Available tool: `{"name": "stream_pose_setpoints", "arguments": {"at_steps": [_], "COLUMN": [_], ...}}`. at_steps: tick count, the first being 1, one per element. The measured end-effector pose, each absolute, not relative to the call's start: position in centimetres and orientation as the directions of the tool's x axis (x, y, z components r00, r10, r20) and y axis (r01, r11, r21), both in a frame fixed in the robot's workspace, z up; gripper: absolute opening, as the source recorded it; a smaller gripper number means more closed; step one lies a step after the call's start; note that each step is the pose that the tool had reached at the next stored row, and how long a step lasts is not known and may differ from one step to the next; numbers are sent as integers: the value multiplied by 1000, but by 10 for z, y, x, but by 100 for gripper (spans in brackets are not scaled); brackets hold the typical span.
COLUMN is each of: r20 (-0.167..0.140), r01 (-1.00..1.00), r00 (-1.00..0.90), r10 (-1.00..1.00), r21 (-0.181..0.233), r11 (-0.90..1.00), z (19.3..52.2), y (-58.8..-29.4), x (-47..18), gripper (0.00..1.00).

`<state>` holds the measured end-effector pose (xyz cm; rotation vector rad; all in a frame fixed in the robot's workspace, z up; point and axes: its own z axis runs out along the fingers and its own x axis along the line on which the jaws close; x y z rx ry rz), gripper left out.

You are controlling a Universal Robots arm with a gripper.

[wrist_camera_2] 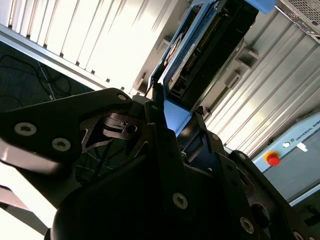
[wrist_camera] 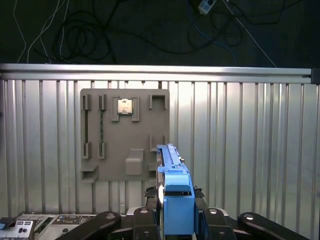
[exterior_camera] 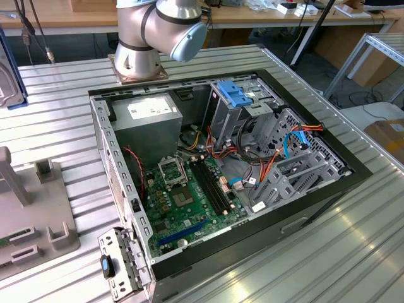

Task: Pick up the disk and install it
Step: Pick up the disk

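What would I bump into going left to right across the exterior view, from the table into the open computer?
Grey holder plate → grey power-supply box → blue bracket → grey metal drive cage.

ARM: silver-grey cylindrical metal arm joint (exterior_camera: 144, 28) is showing at top centre of the exterior view | CAP: pale blue round plastic cap (exterior_camera: 188, 39) is covering its end | GRIPPER: matte black angular metal gripper (wrist_camera_2: 176, 116) is carrying silver round screw heads (wrist_camera_2: 61, 144)
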<state>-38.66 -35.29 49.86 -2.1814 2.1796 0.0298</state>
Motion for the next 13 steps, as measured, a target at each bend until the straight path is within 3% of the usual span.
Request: {"name": "stream_pose_setpoints", "arguments": {"at_steps": [13], "r20": [-54], "r01": [-1000], "r00": [2], "r10": [-999], "r21": [-27], "r11": [0], "z": [499], "y": [-353], "x": [-381], "gripper": [37]}}
